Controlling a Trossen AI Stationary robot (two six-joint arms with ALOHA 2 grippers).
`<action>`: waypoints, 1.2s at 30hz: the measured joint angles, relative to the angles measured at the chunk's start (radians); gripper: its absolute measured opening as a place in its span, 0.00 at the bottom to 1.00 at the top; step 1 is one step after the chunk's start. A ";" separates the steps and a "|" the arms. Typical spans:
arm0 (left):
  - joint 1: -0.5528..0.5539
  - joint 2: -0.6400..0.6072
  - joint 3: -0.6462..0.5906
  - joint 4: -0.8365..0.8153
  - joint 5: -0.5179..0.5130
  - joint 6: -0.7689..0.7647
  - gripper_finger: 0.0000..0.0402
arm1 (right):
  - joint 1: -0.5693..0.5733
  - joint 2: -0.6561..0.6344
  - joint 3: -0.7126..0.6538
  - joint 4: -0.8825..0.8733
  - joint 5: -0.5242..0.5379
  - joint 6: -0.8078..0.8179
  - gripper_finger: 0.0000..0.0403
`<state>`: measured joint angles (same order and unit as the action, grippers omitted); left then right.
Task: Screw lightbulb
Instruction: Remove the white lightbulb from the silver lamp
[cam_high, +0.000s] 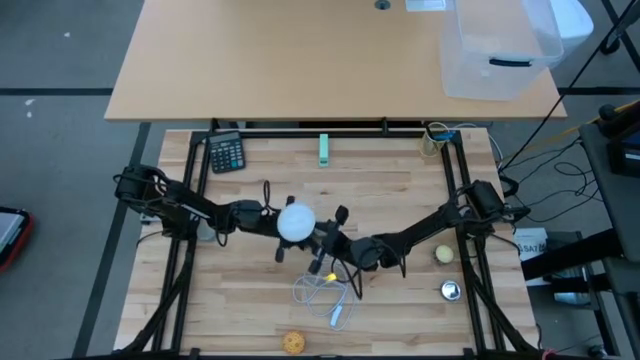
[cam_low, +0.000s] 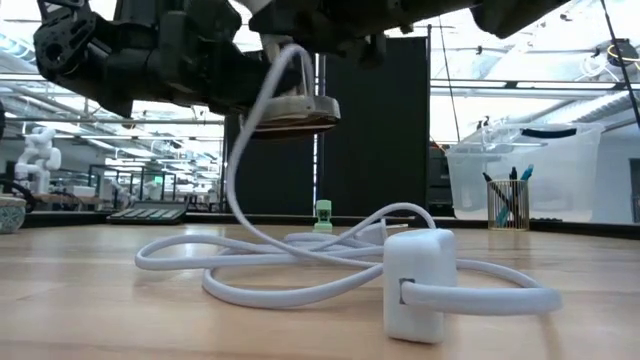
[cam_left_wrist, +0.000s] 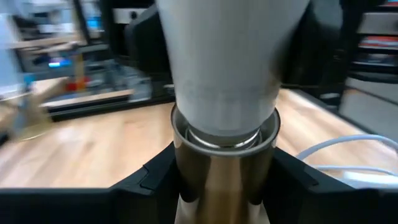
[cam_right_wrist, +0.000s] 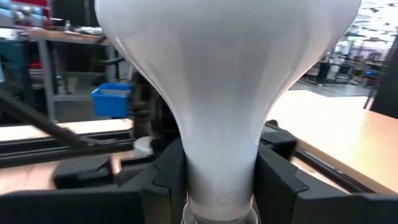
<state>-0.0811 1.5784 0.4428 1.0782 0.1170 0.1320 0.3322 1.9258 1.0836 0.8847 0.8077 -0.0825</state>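
Observation:
The lightbulb (cam_high: 296, 222), white with a round globe, stands upright over the middle of the table, globe up. Its narrow end sits in a metal socket (cam_left_wrist: 225, 168). A white cord (cam_low: 240, 180) hangs from the socket's disc-shaped underside (cam_low: 290, 112) down to a white adapter (cam_low: 420, 285) lying on the table. My left gripper (cam_high: 270, 220) reaches in level from the table's left and is shut on the socket. My right gripper (cam_high: 322, 234) reaches in level from the right and is shut on the bulb's neck. From above, the globe hides both sets of fingertips. My left gripper pinches the metal socket's round wall (cam_left_wrist: 186, 180) between its two fingers, one on each side. The fingers come in level from the table's left. The socket is upright and lifted clear of the table, with the bulb standing in its mouth. My right gripper pinches the bulb's narrow white neck (cam_right_wrist: 199, 180), just below the flare of the globe, between its two fingers. The fingers come in level from the table's right and lie across the bulb. The bulb is upright, globe on top, clear of the table.
The cord's loops (cam_high: 325, 290) lie on the table below the grippers. A calculator (cam_high: 226, 153) and a green piece (cam_high: 324, 150) lie near the far edge. A yellowish ball (cam_high: 443, 255) and a grey disc (cam_high: 450, 290) lie at the right, an orange ball (cam_high: 293, 342) at the near edge.

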 joint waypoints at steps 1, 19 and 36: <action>0.005 0.000 0.000 -0.001 0.040 -0.002 0.43 | 0.008 0.000 0.000 -0.004 -0.001 0.000 0.31; 0.084 0.003 0.001 0.000 0.631 -0.072 0.43 | 0.048 -0.003 0.005 -0.013 -0.230 0.029 0.31; 0.083 0.002 0.000 -0.144 0.431 -0.075 0.43 | 0.041 -0.004 0.001 0.057 -0.235 -0.014 0.31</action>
<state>0.0021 1.5806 0.4431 0.9337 0.5481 0.0570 0.3729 1.9217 1.0843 0.9422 0.5723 -0.0963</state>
